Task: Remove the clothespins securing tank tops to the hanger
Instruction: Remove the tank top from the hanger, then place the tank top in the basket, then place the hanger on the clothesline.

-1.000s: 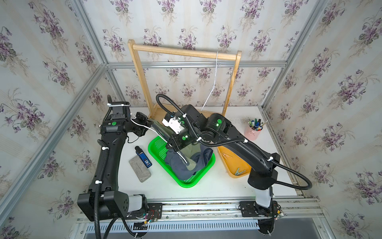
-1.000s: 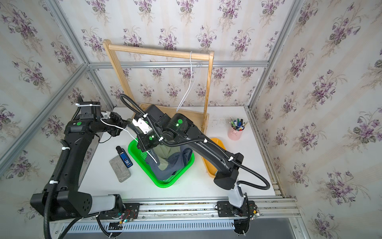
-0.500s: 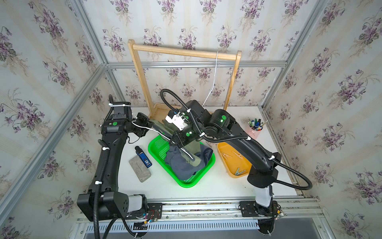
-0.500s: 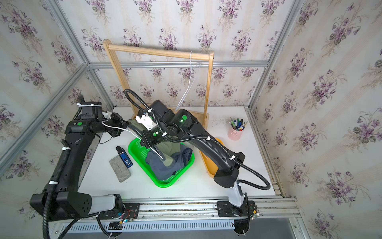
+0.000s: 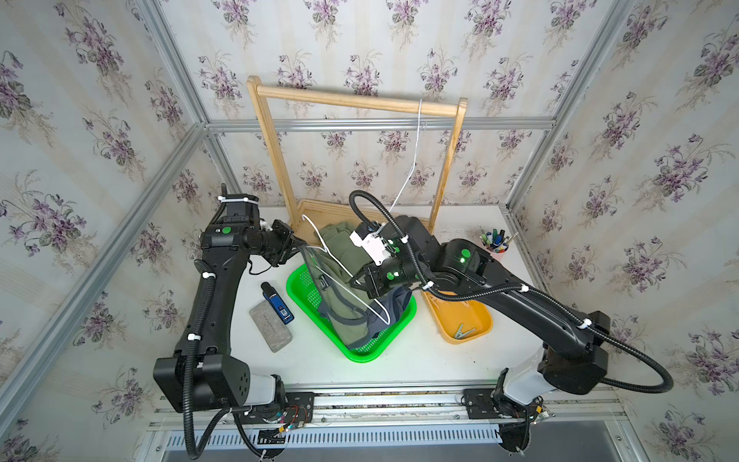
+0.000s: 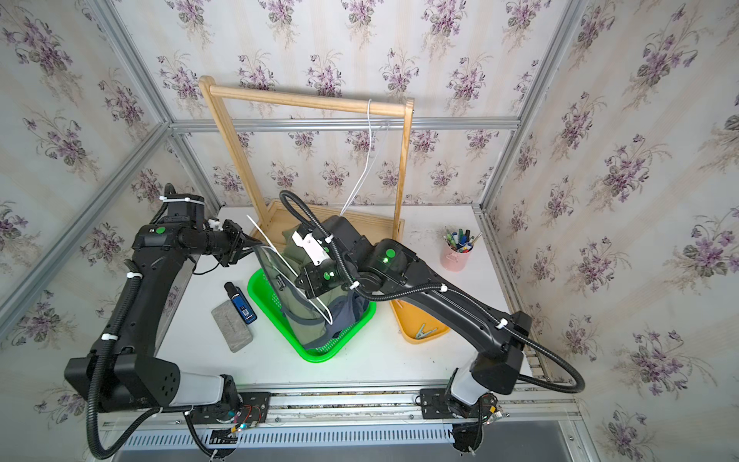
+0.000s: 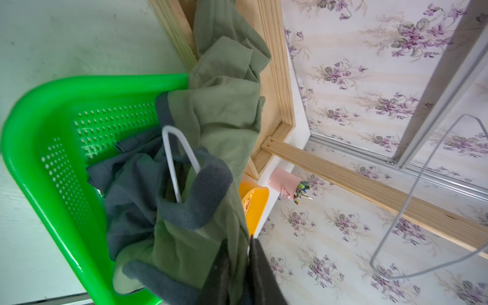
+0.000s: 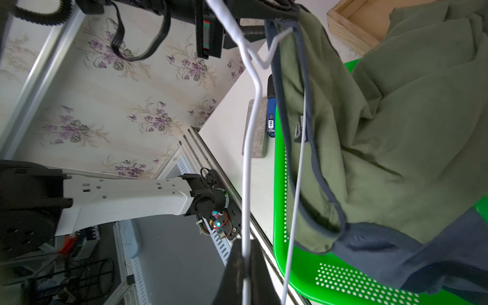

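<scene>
A white wire hanger [image 8: 248,132] is stretched between my two grippers above the green basket [image 5: 360,354]. The olive green tank top [image 5: 340,248] still hangs on it by its dark-trimmed strap and trails over the basket's back edge. The navy tank top [image 5: 396,302] lies bunched in the basket. My left gripper [image 7: 239,241] is shut on olive fabric at the hanger's end [image 5: 299,251]. My right gripper [image 8: 245,244] is shut on the hanger wire. One grey-green clothespin [image 5: 464,332] lies in the orange tray [image 5: 482,320]. I see no pin on the hanger.
The wooden rack [image 5: 352,100] stands at the back with a second bare white hanger [image 5: 416,152] on its bar. A grey block [image 5: 270,326] and a blue device [image 5: 278,308] lie left of the basket. A pink cup of pens [image 5: 494,246] is at the back right.
The right arm has swung to the right with the hanger. The olive top still lies in and over the basket. The left arm has barely moved.
</scene>
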Motion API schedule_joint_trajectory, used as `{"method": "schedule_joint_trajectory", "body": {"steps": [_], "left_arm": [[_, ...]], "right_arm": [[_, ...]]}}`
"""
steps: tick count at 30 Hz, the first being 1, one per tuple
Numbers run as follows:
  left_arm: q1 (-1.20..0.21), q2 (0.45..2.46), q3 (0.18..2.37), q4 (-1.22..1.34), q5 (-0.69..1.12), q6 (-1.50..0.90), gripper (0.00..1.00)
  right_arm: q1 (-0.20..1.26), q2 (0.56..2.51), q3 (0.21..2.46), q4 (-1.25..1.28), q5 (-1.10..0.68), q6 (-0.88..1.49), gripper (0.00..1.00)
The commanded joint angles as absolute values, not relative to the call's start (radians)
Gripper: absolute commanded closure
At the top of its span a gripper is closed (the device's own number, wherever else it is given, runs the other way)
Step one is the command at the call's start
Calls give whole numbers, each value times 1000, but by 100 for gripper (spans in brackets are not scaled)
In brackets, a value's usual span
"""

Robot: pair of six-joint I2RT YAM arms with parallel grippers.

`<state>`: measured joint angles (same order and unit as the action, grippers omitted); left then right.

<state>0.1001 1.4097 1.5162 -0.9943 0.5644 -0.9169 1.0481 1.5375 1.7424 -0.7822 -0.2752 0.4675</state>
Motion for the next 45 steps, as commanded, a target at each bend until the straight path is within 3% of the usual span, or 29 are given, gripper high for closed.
{"method": "schedule_joint_trajectory", "body": {"steps": [1, 13, 20, 27, 33, 37, 42, 45], "left_arm": [[101, 1410, 1510, -999, 556, -900, 87], [102, 1477, 1481, -988, 541, -887, 88], [101, 1469, 1454, -984, 553, -864, 88], [33, 1385, 1340, -984, 541, -870, 88], [-31, 1359, 1292, -975, 519, -882, 88], [-34, 1367, 1291, -976, 523, -870, 87], [-51, 1376, 1285, -976, 519, -851, 77], [-83, 1391, 1296, -975, 498, -835, 60]], "right_arm": [[1049, 1472, 1655, -606, -289, 534, 100], [1049, 1300, 1549, -639, -254, 588, 100], [1048, 1262, 1631, -765, -149, 597, 100], [1037, 1410, 1955, -943, 39, 609, 100], [979, 1727, 2501, -1161, 165, 640, 100], [915, 1825, 2643, -1120, 185, 662, 100], [840, 1849, 2619, -981, 191, 649, 100], [798, 1870, 2619, -911, 195, 629, 100]]}}
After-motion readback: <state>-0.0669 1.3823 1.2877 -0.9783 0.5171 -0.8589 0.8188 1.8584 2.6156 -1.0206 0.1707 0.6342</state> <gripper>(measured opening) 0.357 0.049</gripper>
